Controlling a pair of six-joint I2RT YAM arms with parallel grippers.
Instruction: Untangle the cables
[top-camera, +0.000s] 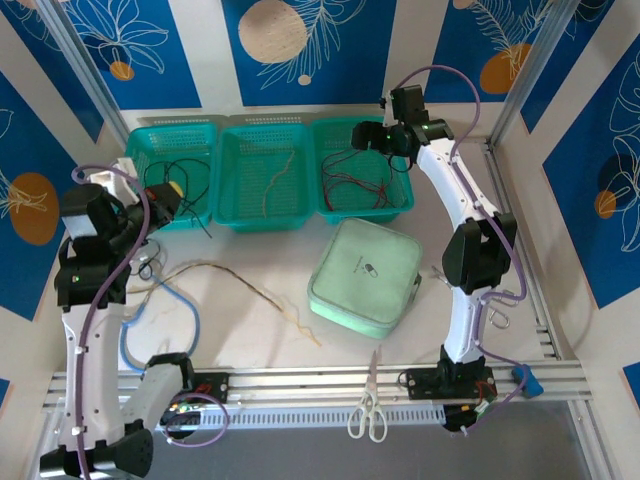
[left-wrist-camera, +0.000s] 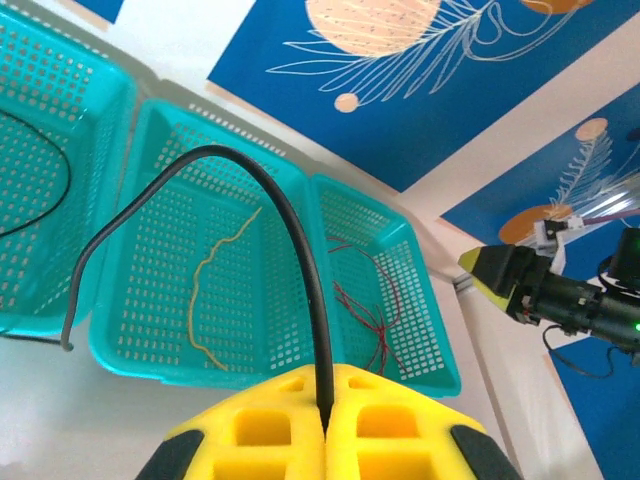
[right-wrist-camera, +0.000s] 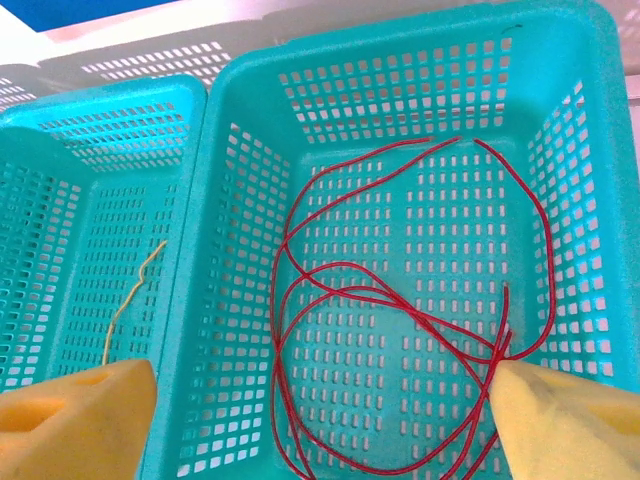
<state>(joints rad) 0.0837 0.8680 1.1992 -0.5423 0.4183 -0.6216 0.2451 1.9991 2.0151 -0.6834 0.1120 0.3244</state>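
1. Table: pale; carries three teal baskets in a row along the far edge, with a pouch and loose cables nearer.
2. Left basket: holds thin black cables, curled on its floor.
3. Middle basket: holds one tan cable, lying loose in a wavy line.
4. Right basket: holds a red cable, piled in overlapping loops across the floor.
5. Pouch: pale green, squarish; lies flat on the table just in front of the right basket.
6. Left hand: yellow pads pressed together, pinching a black cable; sits near the front of the left basket. The held cable arches up and over, then droops with its free end in front of the left and middle baskets.
7. Right hand: fingers spread wide; hovers over the right basket with the red loops below. Neither finger touches the red cable.
8. Scissors: white-handled; lie on the metal rail at the near edge, between the arm bases.
9. Blue tube: curves over the table beside the left arm.
10. Long tan cable: runs across the table from the left arm's side and ends near the pouch's near-left corner.
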